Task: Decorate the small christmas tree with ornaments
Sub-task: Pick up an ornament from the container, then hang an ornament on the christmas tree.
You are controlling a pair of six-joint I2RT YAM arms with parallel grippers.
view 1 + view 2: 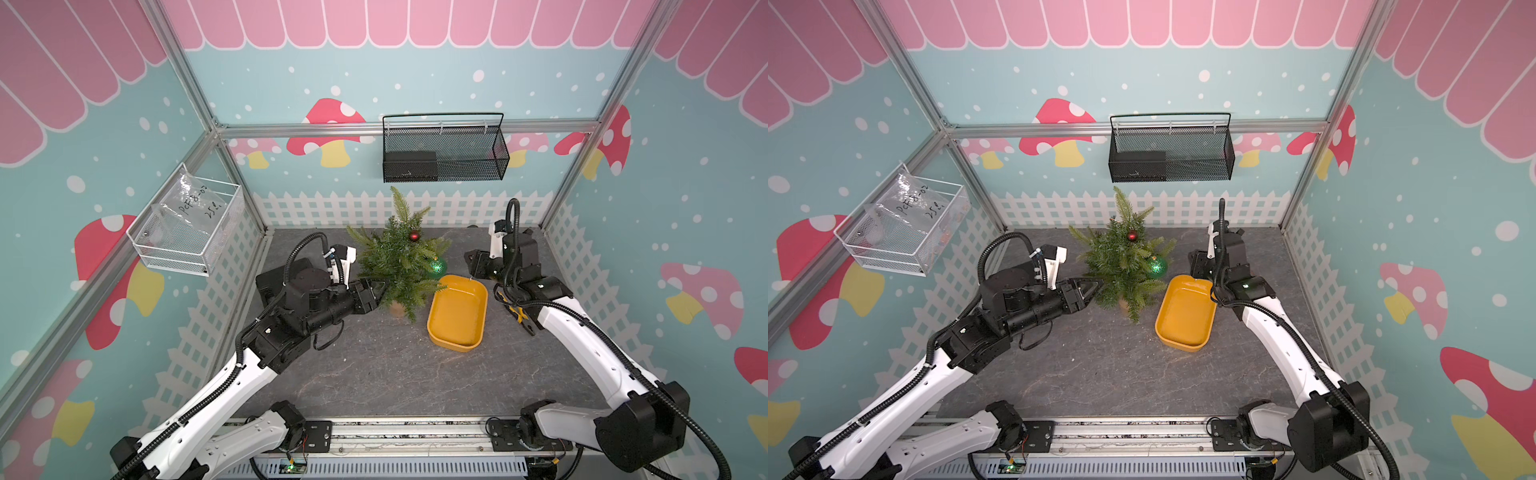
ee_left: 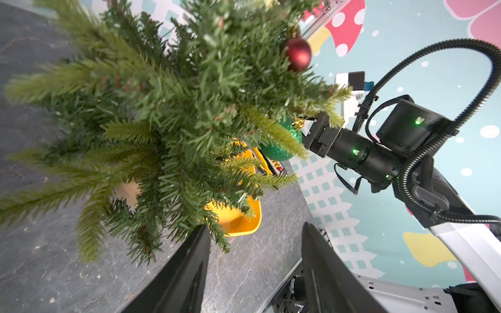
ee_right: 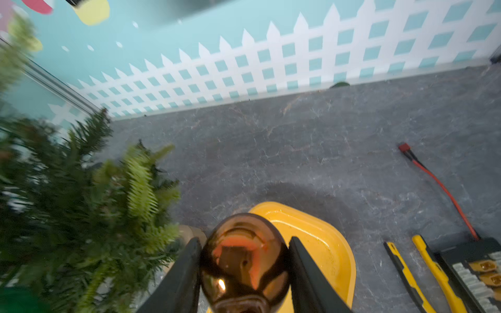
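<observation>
Right claw pinches the amber ornament across its middle, over the yellow tray, beside the small christmas tree. Left claw stands spread, empty. Ornament likely light, slick, brittle: clamp gently.

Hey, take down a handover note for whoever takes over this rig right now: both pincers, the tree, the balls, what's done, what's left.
Pincers: the left pincer is open and empty, at the lower branches of the tree. The right pincer is shut on the amber ball, over the far end of the tray, beside the tree.
Things: the red ball hangs near the treetop. The green ball hangs on a lower branch by the tray. Nothing shows in the tray.
Done: red and green are hung.
Left: hang the amber ball, probably on a bare branch.
</observation>
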